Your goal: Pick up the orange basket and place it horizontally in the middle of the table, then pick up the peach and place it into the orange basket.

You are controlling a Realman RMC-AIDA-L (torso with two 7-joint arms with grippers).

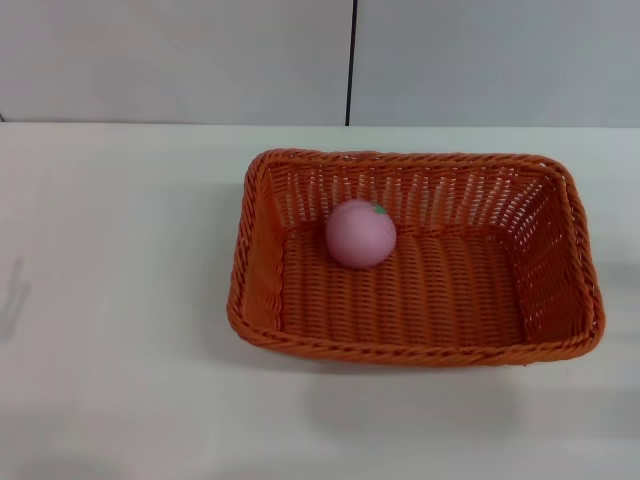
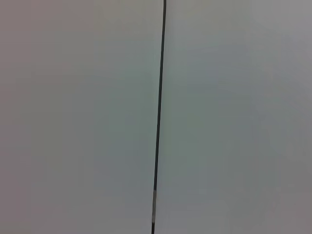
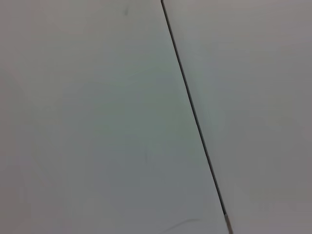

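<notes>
The small pale-pink round peach (image 1: 360,233) rests inside the orange-brown woven wicker basket (image 1: 415,345), set lengthwise right of centre on the white table (image 1: 120,300), suggesting the task is complete; neither gripper is visible.

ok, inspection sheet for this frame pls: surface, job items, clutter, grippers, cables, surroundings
Surface: white table, plain, a faint shadow at its left edge.
Orange basket: orange basket sits flat and upright, long side across the head view, somewhat right of centre.
Peach: peach lies inside the basket on its floor, toward the far left part, green stem spot up.
Clutter: nothing seen.
Grippers: neither left nor right gripper is in any view; both wrist cameras face only a pale wall.
Cables: nothing seen.
Surroundings: light wall panels behind the table, split by a dark vertical seam; the same kind of seam shows in the left wrist view and in the right wrist view.
</notes>
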